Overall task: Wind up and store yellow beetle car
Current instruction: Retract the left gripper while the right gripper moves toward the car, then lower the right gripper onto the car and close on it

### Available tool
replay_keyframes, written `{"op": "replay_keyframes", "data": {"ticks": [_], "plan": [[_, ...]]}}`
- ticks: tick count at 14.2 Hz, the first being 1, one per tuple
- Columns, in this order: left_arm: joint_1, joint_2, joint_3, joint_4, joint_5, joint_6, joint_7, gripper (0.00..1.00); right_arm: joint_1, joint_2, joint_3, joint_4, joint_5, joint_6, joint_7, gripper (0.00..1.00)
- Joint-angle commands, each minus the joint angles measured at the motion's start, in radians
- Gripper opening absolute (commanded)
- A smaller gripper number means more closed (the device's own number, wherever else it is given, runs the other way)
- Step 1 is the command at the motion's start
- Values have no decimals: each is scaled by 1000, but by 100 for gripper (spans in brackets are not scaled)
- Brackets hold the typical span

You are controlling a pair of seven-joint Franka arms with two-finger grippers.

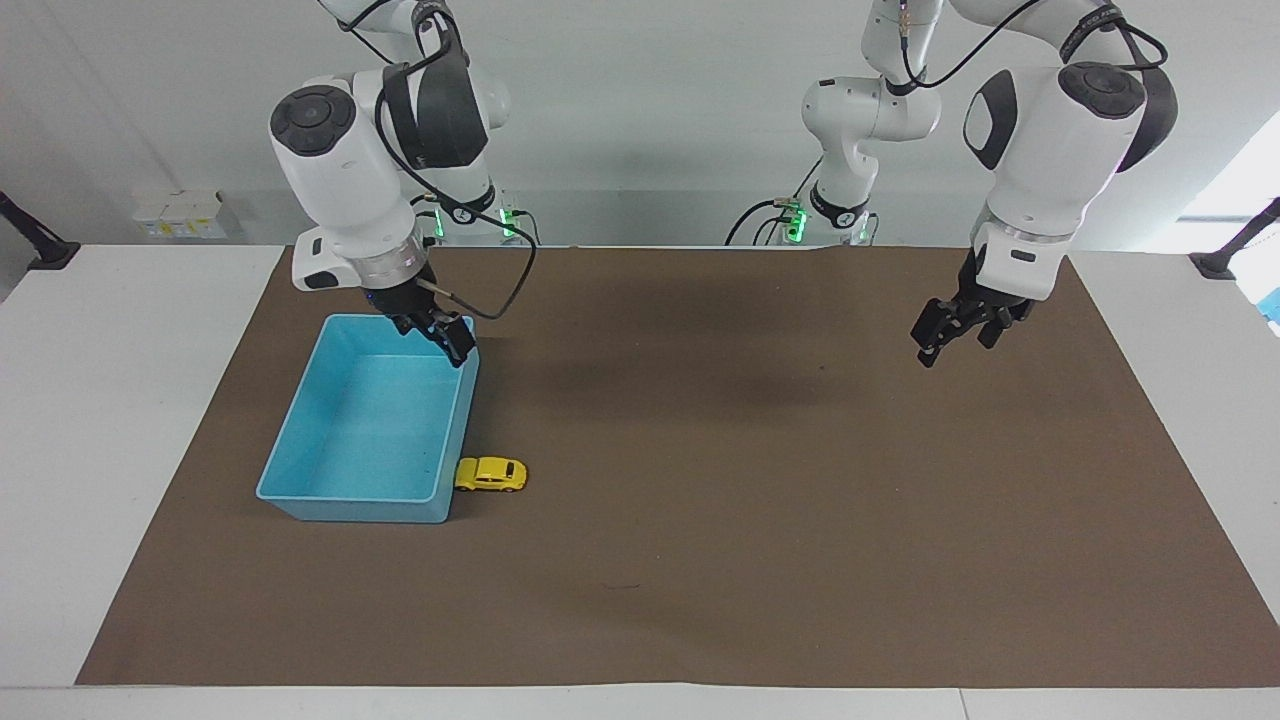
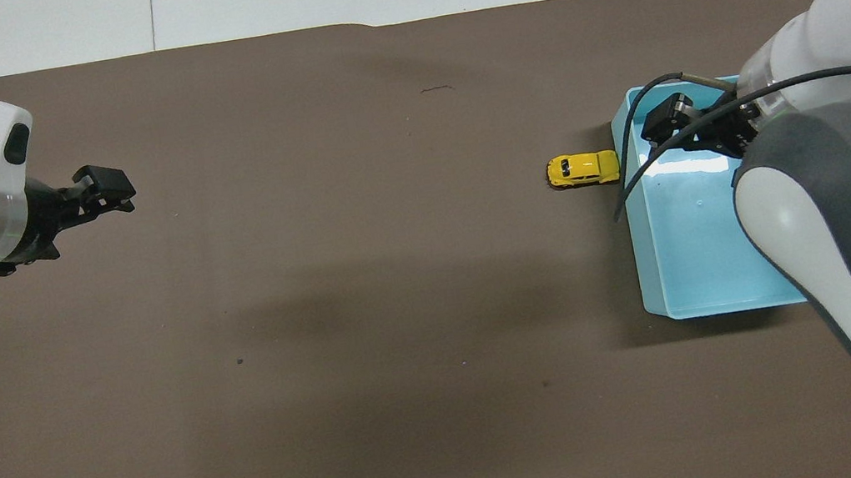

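The yellow beetle car sits on the brown mat, against the outer wall of the blue bin, near the bin's corner farther from the robots. My right gripper hangs open over the bin's rim, at the corner farther from the robots on the car's side, holding nothing. My left gripper hovers open and empty over the mat at the left arm's end of the table, well away from the car.
The brown mat covers most of the white table. A black cable loops from the right wrist above the bin's edge. The bin holds nothing.
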Motion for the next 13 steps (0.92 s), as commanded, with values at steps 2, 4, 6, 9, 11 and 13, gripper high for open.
{"op": "replay_keyframes", "data": {"ticks": [2, 4, 6, 9, 11, 13], "plan": [[56, -47, -11, -11, -15, -87, 214, 100, 29, 23, 4, -23, 6, 78, 313, 100], [97, -62, -11, 6, -15, -149, 324, 100, 38, 24, 4, -43, 6, 116, 413, 100], [107, -59, -11, 71, -12, -237, 390, 100, 40, 24, 4, -47, 6, 139, 536, 100], [114, -51, -9, 177, -4, -318, 395, 100, 61, 41, 4, -56, 6, 178, 631, 100], [113, -59, -11, 185, -14, -331, 397, 100, 61, 47, 4, -61, -3, 205, 688, 100], [101, -59, -16, 184, -15, -326, 388, 100, 61, 66, 4, -61, -15, 210, 743, 100]]}}
